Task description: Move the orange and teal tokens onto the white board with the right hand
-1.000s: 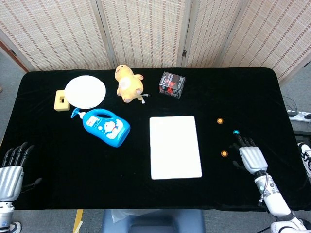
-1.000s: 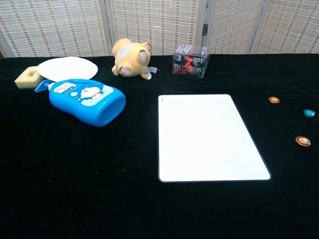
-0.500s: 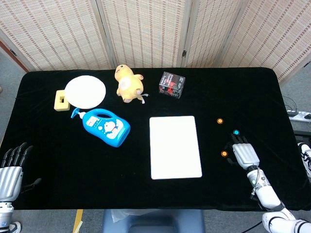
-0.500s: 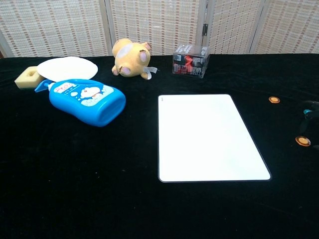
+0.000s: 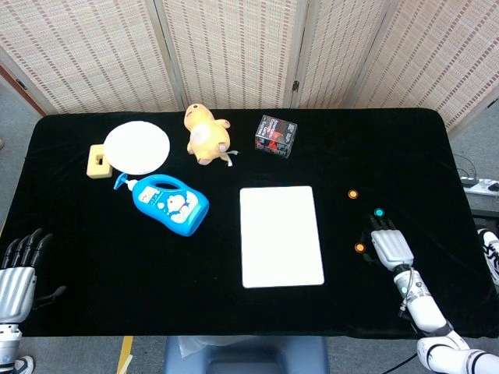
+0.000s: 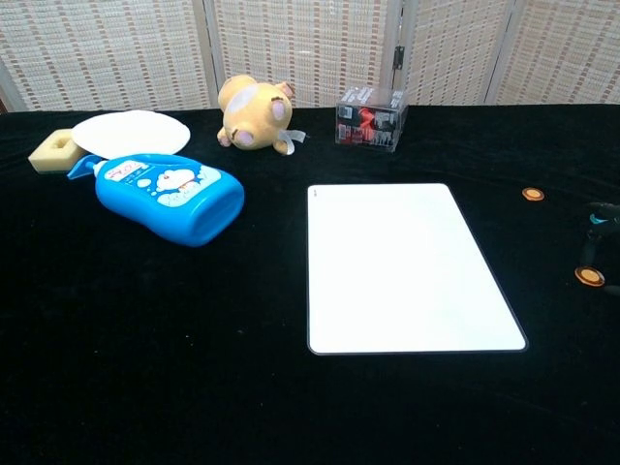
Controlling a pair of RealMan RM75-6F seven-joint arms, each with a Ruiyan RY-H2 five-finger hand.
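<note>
Three tokens sit on the black tabletop [image 5: 117, 273], all to the right of the white board [image 5: 281, 236] and none on it yet. The near orange token [image 5: 359, 247] is just beside my right hand [image 5: 391, 246], on its board side, maybe touching the thumb but I can't tell. The teal token [image 5: 379, 212] is right off my fingertips [image 5: 382, 226], straight ahead. The far orange token [image 5: 352, 194] is further up the tabletop, well apart from the hand.

So the thing that matters: the nearest token lies sideways from my palm toward the board, and the board is past it in the same direction. My guess is I go for that one and carry it across. My left hand [image 5: 17, 273] is way over at the other front corner, fingers spread, holding nothing, so it's no help here anyway.

My right hand lies palm down, fingers stretched forward and close together, holding nothing as far as I can see.

Annoying bit: the chest view barely catches anything. The teal token is cut off at the right edge with a dark bit of finger over it, and the hand itself is basically out of shot. Tokens are tiny too, so contact is hard to call.
</note>
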